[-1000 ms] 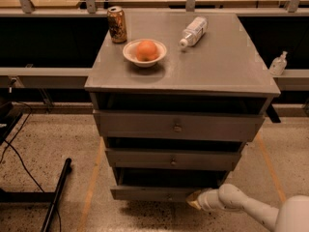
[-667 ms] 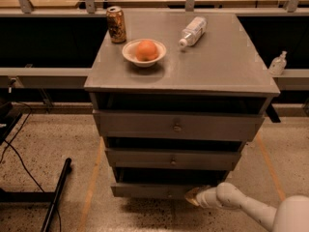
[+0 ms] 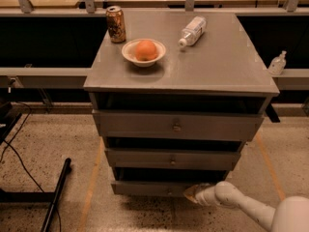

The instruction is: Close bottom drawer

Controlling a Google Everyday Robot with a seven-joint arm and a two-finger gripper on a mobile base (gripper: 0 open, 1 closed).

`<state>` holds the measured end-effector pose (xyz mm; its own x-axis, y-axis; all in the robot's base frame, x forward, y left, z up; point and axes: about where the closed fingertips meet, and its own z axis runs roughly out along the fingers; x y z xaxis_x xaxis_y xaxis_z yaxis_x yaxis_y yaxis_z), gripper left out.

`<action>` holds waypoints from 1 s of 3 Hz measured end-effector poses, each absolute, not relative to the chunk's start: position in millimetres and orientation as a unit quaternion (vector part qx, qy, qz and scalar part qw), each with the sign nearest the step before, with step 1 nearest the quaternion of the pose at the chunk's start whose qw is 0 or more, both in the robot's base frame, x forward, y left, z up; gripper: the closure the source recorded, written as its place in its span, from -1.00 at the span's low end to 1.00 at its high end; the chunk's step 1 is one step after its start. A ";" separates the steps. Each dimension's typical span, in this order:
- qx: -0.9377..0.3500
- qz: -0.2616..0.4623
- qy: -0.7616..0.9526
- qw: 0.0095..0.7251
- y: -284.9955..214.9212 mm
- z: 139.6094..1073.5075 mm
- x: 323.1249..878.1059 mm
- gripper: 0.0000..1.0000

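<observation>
The grey cabinet [image 3: 222, 76] has three drawers, all pulled out a little. The bottom drawer [image 3: 145, 188] is the lowest and narrowest, with a low flat front and a small knob [image 3: 169, 192]. My gripper [image 3: 190, 194] is at the end of the white arm [image 3: 241, 204] that comes in from the lower right. It is low near the floor, against the right part of the bottom drawer's front.
On the cabinet top stand a can [image 3: 116, 24], a white bowl [image 3: 143, 52] with an orange fruit, and a lying plastic bottle [image 3: 192, 31]. A black pole [image 3: 55, 195] and cables lie on the floor at left. A small bottle [image 3: 276, 64] stands on the right ledge.
My gripper has edged slightly left along the bottom drawer's front. The drawer has moved slightly inward.
</observation>
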<state>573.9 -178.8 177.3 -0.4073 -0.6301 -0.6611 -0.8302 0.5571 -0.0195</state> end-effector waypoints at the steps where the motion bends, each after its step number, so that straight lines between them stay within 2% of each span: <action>1: -0.443 0.158 0.824 0.316 -179.3 177.2 573.3 1.00; 3: -0.438 0.151 0.822 0.332 -177.4 178.6 589.6 1.00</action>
